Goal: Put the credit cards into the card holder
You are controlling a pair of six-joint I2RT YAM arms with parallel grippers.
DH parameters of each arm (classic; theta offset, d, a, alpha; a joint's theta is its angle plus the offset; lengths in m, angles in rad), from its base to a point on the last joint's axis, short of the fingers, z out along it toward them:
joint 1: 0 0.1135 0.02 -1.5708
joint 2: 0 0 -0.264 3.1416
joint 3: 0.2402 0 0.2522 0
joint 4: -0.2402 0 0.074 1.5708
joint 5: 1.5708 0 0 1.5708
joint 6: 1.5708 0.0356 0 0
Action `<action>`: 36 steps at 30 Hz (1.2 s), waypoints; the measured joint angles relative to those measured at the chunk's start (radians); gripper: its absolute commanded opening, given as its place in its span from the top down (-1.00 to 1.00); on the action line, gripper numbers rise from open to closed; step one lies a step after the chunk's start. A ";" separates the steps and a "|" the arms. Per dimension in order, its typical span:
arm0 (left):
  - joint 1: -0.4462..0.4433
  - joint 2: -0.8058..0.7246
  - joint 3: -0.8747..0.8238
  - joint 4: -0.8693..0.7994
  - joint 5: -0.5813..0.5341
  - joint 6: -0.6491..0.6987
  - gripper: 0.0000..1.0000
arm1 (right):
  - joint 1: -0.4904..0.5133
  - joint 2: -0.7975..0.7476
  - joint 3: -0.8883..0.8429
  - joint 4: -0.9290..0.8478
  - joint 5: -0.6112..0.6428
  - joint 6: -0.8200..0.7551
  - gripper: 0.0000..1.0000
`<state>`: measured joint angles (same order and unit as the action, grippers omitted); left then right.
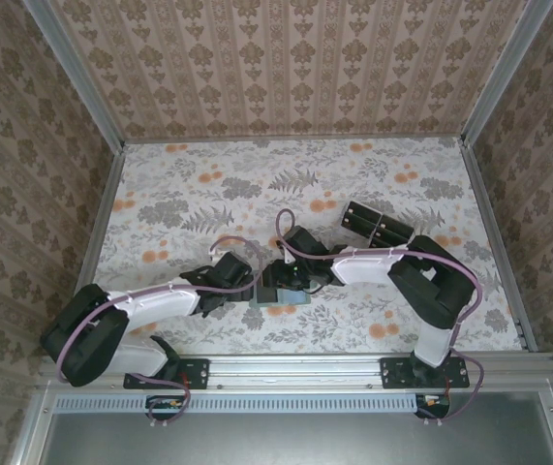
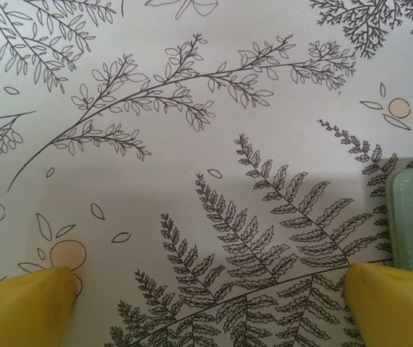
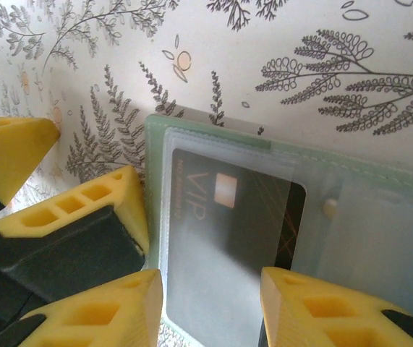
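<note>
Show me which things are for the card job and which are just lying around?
For the job: card holder; VIP card inside it; black cards at the back.
Just there: flowery table cover.

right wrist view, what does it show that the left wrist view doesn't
Right wrist: a black card marked VIP, partly slid into the clear sleeve of the card holder. Left wrist: the left gripper with fingers wide apart, just table cover between them. Both: the pale green card holder edge and the fern-printed table cover.
</note>
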<state>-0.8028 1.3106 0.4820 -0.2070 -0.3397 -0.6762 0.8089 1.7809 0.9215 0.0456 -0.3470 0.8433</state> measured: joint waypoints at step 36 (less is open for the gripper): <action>0.037 -0.139 0.055 -0.101 0.045 0.032 -1.00 | 0.001 -0.029 0.182 -0.472 0.292 -0.348 0.00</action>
<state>-0.7654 1.1713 0.5373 -0.3077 -0.2943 -0.6445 0.8097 1.7519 1.1038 -0.4263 -0.0547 0.4957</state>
